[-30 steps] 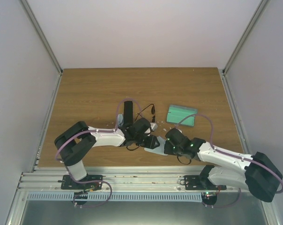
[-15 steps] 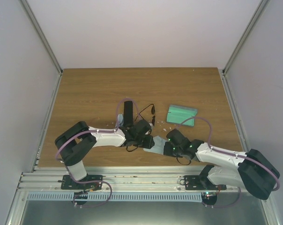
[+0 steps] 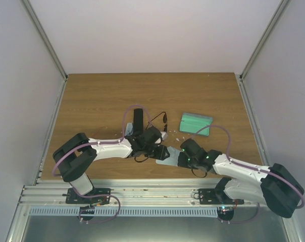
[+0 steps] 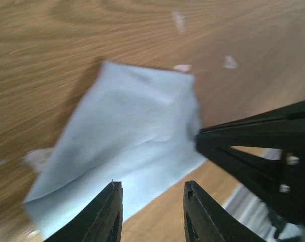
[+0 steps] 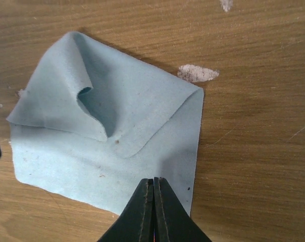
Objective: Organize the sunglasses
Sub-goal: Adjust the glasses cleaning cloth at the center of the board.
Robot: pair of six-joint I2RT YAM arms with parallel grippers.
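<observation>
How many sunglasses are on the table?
1. The sunglasses lie mid-table between the black case and the green case, partly behind the left arm. More could hide under the arms.

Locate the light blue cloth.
Top view: the light blue cloth is on the table near its front edge, roughly centre, between the left end effector and the right end effector, in front of the sunglasses.

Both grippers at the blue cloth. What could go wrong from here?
The right gripper is shut at the edge of the blue cloth; a thin hold may slip. The left gripper hangs open close beside it; the two could collide. One cloth corner is folded over; pulling may bunch it.
</observation>
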